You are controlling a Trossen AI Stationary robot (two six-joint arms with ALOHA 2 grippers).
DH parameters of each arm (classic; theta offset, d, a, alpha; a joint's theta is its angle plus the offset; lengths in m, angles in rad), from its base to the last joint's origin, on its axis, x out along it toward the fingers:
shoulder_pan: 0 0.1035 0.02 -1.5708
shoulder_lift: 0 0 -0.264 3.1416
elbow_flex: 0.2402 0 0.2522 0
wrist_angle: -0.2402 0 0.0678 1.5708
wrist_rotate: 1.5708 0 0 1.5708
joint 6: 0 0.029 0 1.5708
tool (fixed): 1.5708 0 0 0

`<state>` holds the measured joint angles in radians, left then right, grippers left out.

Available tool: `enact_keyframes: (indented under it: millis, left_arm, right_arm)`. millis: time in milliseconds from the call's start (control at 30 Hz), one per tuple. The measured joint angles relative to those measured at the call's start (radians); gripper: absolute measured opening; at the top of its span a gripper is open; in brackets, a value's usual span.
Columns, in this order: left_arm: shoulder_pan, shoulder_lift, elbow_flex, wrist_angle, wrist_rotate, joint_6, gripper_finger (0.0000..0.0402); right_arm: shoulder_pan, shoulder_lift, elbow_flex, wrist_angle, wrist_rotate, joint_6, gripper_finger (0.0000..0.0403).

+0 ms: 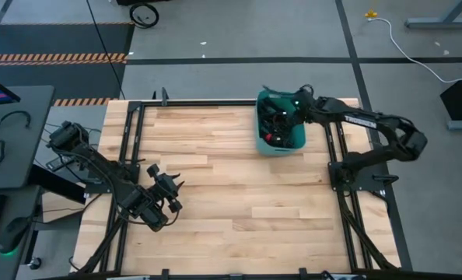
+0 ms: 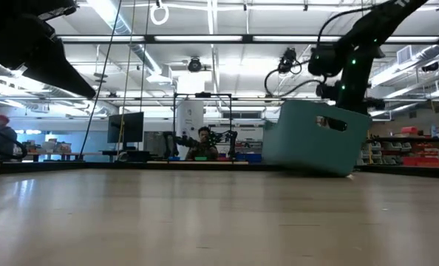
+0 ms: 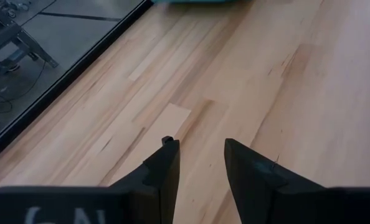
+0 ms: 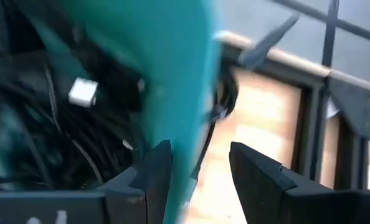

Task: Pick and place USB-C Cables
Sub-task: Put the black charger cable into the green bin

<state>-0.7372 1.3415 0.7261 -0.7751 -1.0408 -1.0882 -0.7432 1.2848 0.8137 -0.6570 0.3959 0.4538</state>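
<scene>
Right hand: at the far-right part of the counter, at the rim of the teal bin. In the right wrist view its two dark fingers stand apart, with the bin's teal wall running down between them; whether they press on the wall cannot be told. Nothing else sits between them.

USB-C cables: a dark tangle inside the bin, all heaped together. Right wrist view shows thin black strands on the inner side of the wall, with one small pale plug end among them. Individual cables cannot be counted.

Bin attitude: in the low view the bin is tilted, one lower corner on the counter, the other side raised. The right arm comes down onto it from above.

Left hand: near-left area of the counter, well apart from the bin. Fingers parted, nothing between them, only bare wood planks beneath.

Beyond the counter: a person seated in the room behind, and a white cord on the floor.
</scene>
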Motion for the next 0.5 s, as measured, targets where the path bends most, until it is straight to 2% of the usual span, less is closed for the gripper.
enact_keyframes:
  millis: [67, 367, 500]
  left_arm:
    - [0.0, 0.0, 0.0, -0.001, -0.009, 0.0, 0.0133]
    - [0.0, 0.0, 0.0, -0.001, -0.021, 0.003, 0.0133]
    - [0.0, 0.0, 0.0, -0.001, -0.021, 0.011, 0.0133]
  right_arm:
    - [0.006, 0.028, -0.003, 0.016, -0.045, -0.002, 0.0168]
    - [0.041, 0.113, -0.001, 0.288, -0.282, 0.044, 0.0168]
    - [0.051, 0.119, -0.001, 0.436, -0.327, 0.085, 0.0168]
